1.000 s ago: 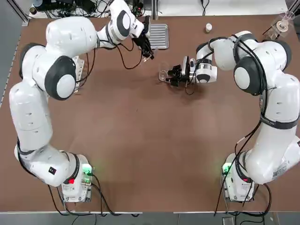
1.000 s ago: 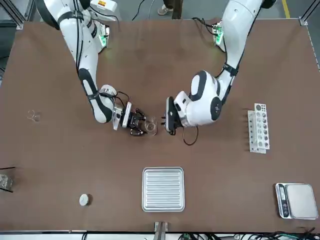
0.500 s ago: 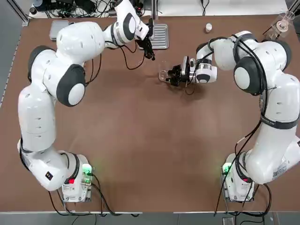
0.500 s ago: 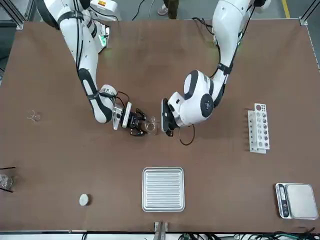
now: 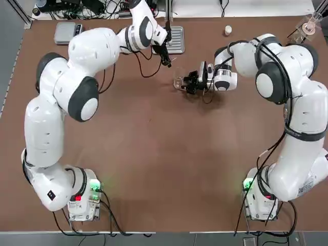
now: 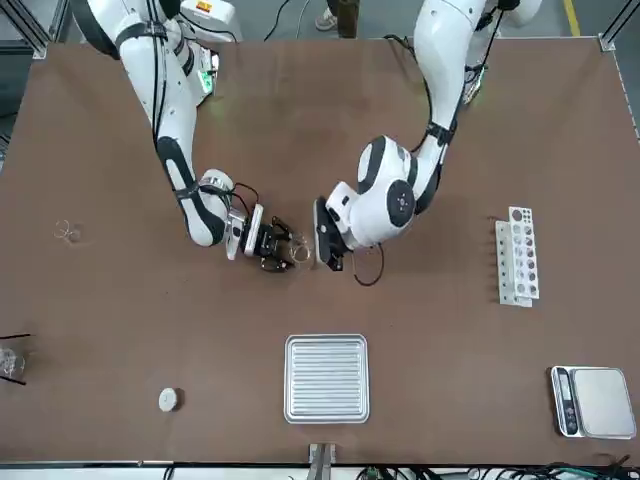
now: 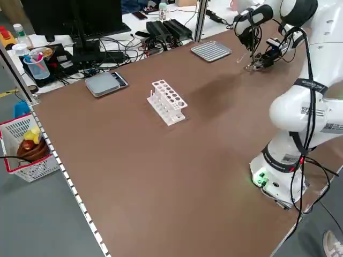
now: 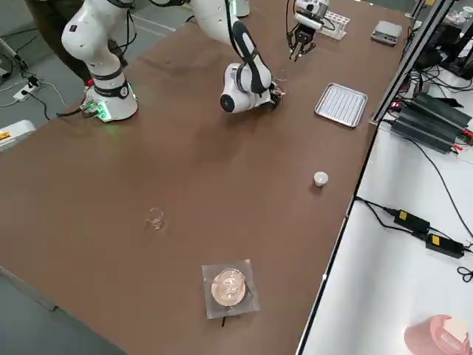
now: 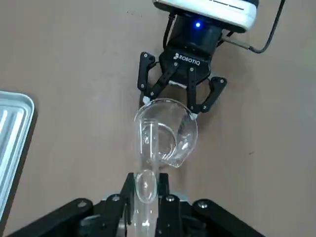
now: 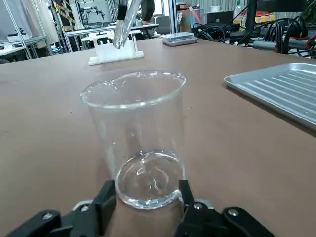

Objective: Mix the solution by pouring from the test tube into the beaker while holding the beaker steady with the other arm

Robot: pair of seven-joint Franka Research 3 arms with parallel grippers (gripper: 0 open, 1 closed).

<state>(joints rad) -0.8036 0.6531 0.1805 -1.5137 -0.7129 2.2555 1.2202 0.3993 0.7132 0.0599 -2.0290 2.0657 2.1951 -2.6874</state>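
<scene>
Brown counter [image 5: 154, 154]: beaker [image 9: 165, 131] kept upright mid-counter, clamped at its base by right pincer [image 9: 180, 94] against tipping, while test tube [image 9: 146, 163], clenched in left pincer [image 9: 145, 197], is held above the rim for pouring.

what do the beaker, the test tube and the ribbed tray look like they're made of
Beaker: clear, glossy, probably glass; the table shows through it.
Test tube: equally transparent with bright highlights, likely glass.
Ribbed tray: silvery with a dull sheen, apparently metal.
</scene>
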